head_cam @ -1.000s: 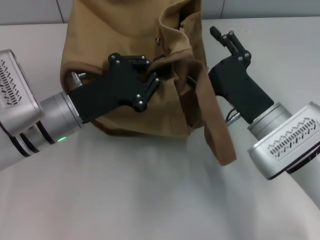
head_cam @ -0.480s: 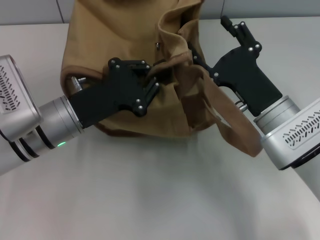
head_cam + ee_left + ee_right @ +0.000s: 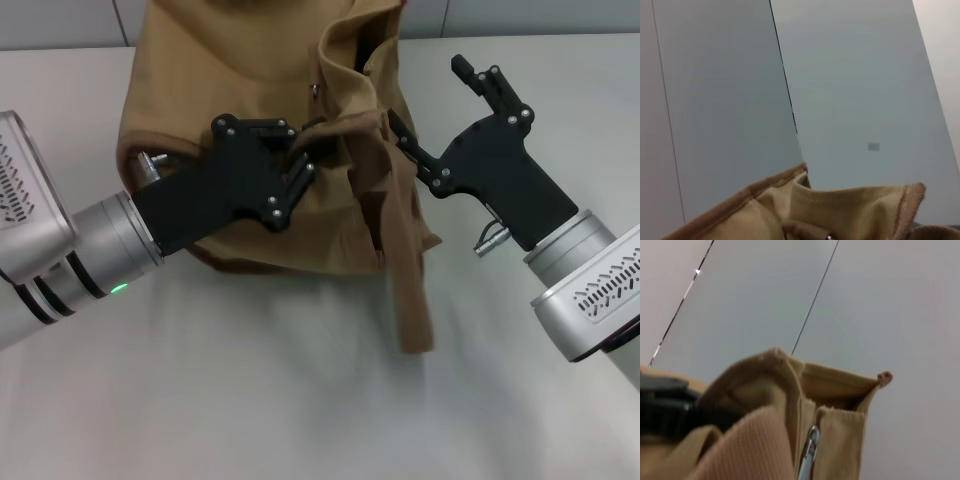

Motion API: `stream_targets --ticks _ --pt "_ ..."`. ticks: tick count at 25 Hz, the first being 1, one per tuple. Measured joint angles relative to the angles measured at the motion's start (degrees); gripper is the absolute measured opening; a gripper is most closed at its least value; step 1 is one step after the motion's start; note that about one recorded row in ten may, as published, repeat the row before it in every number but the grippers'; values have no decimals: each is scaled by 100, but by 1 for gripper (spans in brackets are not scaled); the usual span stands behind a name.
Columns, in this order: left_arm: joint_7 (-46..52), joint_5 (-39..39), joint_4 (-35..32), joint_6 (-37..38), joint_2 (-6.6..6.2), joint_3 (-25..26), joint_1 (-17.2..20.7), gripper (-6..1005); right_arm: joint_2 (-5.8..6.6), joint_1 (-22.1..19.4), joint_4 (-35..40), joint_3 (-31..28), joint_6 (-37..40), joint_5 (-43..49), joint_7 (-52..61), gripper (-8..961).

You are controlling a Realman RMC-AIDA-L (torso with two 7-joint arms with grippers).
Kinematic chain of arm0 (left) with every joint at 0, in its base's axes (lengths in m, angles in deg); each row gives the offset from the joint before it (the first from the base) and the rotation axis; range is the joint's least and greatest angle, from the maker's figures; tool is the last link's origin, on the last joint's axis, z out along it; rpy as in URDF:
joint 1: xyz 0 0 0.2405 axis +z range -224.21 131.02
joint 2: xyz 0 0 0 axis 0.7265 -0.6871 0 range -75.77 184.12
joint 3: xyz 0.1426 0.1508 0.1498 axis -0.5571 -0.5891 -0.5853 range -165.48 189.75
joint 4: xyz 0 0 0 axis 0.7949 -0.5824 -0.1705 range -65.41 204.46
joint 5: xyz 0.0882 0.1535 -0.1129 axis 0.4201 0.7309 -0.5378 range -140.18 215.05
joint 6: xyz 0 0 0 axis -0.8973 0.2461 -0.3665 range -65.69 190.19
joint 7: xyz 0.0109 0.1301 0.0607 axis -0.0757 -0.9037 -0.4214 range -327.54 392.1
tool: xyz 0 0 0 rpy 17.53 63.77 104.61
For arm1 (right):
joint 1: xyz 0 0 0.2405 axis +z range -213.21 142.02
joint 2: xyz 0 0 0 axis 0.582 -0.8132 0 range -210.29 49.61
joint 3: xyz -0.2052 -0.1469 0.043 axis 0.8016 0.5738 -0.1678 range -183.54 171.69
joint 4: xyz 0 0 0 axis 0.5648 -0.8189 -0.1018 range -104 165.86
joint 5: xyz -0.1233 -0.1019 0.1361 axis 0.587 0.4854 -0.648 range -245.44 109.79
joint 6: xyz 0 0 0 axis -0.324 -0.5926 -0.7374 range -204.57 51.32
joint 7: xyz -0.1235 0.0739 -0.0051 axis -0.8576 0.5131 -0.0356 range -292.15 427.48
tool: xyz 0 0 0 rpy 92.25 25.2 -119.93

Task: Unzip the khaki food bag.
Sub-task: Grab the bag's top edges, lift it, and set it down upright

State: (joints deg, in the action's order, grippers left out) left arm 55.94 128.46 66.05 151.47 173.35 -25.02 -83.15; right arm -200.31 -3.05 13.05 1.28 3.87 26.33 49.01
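Observation:
The khaki food bag (image 3: 230, 70) stands at the far middle of the table, crumpled at its top. My left gripper (image 3: 298, 160) is shut on a fold of fabric at the bag's front upper edge. One wide strap handle (image 3: 405, 280) hangs loose down the bag's right front onto the table. Beside the bag's right side, my right gripper (image 3: 428, 98) is open, its lower finger (image 3: 403, 132) at the strap's root. The right wrist view shows the bag's top seam (image 3: 840, 440) and a silver zipper pull (image 3: 809, 452). In the left wrist view only the bag's rim (image 3: 850, 210) appears.
The pale table (image 3: 300, 400) stretches in front of the bag and between both arms. Grey wall panels (image 3: 840, 75) stand behind the bag, past the table's far edge (image 3: 540, 38).
The strap that lay over my right gripper has slipped off and now hangs straight down. My right gripper moved slightly right, away from the bag. The left gripper holds its place.

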Motion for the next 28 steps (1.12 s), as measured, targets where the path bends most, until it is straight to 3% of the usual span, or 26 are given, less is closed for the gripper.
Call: stream_targets --ticks 16,28 --pt "31 15 52 246 -3 129 -33 70 0 47 -306 -39 -283 380 -619 825" --pt "30 31 160 315 1 50 24 70 0 138 -658 -622 -204 819 -660 825"
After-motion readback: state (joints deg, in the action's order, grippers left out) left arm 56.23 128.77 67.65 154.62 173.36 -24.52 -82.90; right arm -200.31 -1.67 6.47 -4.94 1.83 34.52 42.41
